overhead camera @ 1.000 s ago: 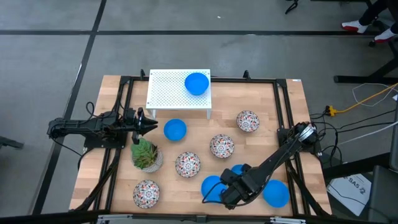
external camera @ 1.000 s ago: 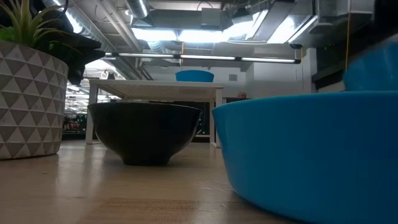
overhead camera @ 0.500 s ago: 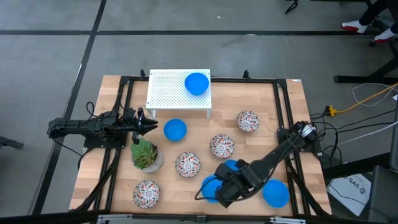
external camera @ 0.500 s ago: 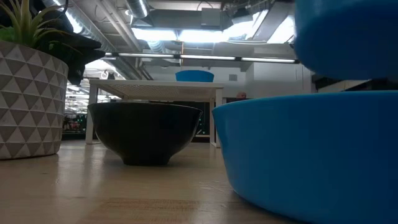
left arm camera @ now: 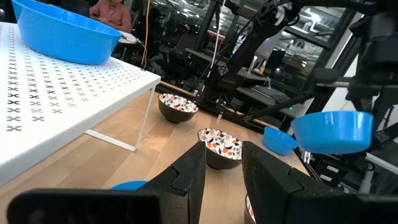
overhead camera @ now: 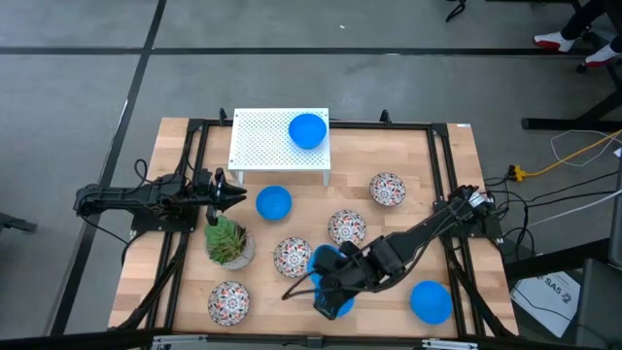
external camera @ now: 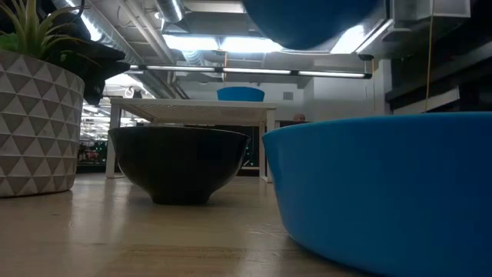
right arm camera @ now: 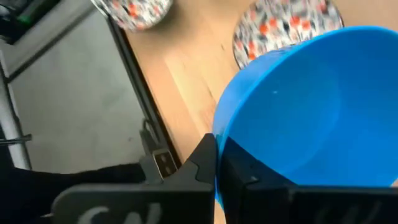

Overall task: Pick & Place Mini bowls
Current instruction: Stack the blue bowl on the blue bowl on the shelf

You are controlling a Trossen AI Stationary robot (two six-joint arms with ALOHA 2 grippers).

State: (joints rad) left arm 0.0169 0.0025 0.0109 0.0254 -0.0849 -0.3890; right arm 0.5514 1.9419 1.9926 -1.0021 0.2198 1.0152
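Pinching blue bowl [right arm camera: 311,118]: right end effector [right arm camera: 216,163]

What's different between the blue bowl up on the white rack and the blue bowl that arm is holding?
The bowl on the white rack sits upright on the perforated white rack, untouched. The held blue bowl is lifted off the table, and the right gripper has its fingers pinched shut on the rim. The rack bowl is at the table's far edge; the held one hangs nearer the front, above another blue bowl. Both are plain bright blue.

The right gripper [overhead camera: 324,264] swings left across the lower middle of the frame, carrying its blue bowl [overhead camera: 326,262] up off the tabletop and clear of the other blue bowl [overhead camera: 335,299].
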